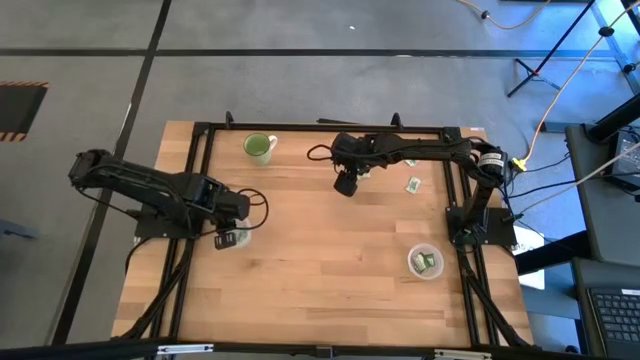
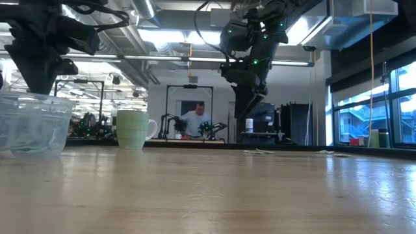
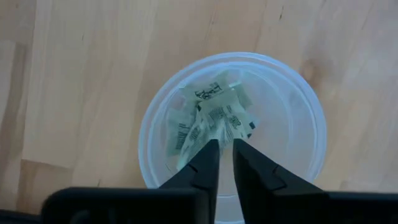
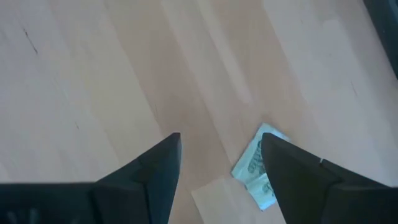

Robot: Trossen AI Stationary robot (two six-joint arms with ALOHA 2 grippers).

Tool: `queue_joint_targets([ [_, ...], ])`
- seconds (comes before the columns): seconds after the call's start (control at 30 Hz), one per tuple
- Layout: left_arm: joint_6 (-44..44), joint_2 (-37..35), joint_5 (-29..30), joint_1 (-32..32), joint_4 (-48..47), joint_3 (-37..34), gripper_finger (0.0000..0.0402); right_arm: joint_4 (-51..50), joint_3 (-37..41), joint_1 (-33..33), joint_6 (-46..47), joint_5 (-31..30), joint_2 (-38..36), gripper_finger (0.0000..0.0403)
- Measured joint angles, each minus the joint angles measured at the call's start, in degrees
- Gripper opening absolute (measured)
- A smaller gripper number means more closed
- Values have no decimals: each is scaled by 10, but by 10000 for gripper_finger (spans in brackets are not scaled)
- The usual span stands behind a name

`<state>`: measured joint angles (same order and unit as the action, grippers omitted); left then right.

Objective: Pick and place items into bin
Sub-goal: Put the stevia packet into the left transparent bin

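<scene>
Green packet (image 4: 258,167) beside right gripper's (image 4: 221,162) half-open fingers, could get nudged away | left gripper (image 3: 225,163) over bin (image 3: 305,118), fingers barely apart, packet might cling

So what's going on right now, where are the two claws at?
Left gripper over the clear bin, jaws slightly apart, packets inside. Right gripper open above a loose packet. Nothing blocking.

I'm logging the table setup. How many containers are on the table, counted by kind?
Light-green mug: 1
Clear plastic bins: 2, each with packets inside
Total: 3 containers
</scene>
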<state>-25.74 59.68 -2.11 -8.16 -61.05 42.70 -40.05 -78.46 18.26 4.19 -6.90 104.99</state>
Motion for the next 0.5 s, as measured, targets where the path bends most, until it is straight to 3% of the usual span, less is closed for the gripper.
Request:
queue_joint_targets([
  [0.23, 17, -16, 1, 0, -1, 29, 77, -51, 0, 4, -2, 3, 0, 224],
  [0.5, 66, -67, 75, 28, 10, 89, 81, -84, 0, 48, 51, 5, 0, 224],
])
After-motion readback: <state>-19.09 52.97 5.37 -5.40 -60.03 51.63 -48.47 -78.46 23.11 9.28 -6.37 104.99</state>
